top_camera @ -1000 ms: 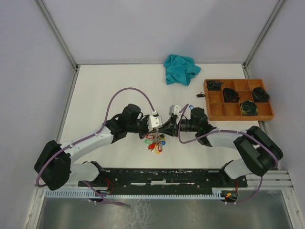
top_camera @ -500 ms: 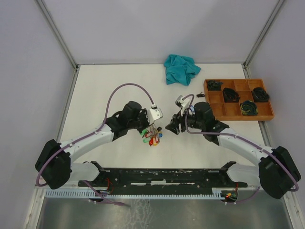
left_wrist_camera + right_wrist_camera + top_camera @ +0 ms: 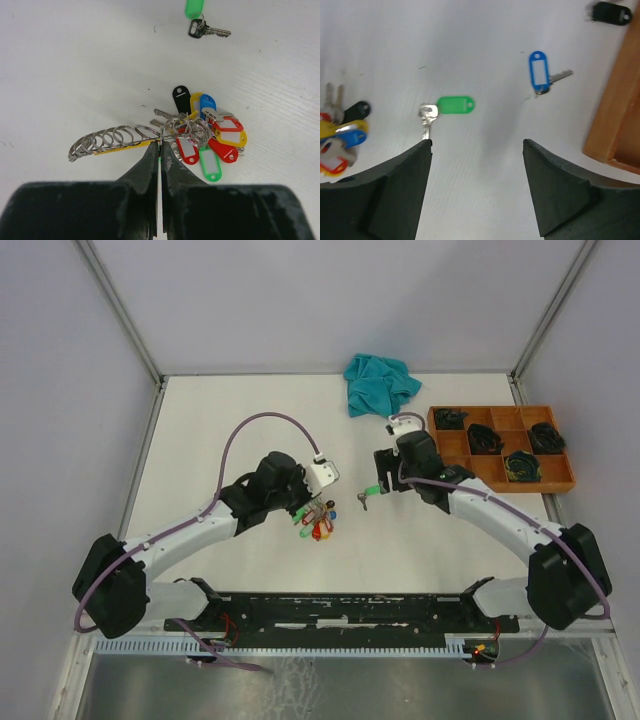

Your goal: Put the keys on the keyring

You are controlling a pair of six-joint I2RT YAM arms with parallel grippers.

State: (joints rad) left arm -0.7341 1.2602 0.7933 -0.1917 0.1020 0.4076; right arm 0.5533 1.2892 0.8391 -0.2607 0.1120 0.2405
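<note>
Keys (image 3: pixel 318 525) with coloured tags cluster above the table (image 3: pixel 220 440) seen from overhead, at the left gripper (image 3: pixel 316 506). The right gripper (image 3: pixel 383 480) hangs by a loose green-tagged key (image 3: pixel 368 495).

Left wrist: jaws clamp the keyring (image 3: pixel 150 134), keys bunched against it.

Right wrist: fingers (image 3: pixel 385 190) spread wide, grasping nothing, green-tagged key lying ahead.
</note>
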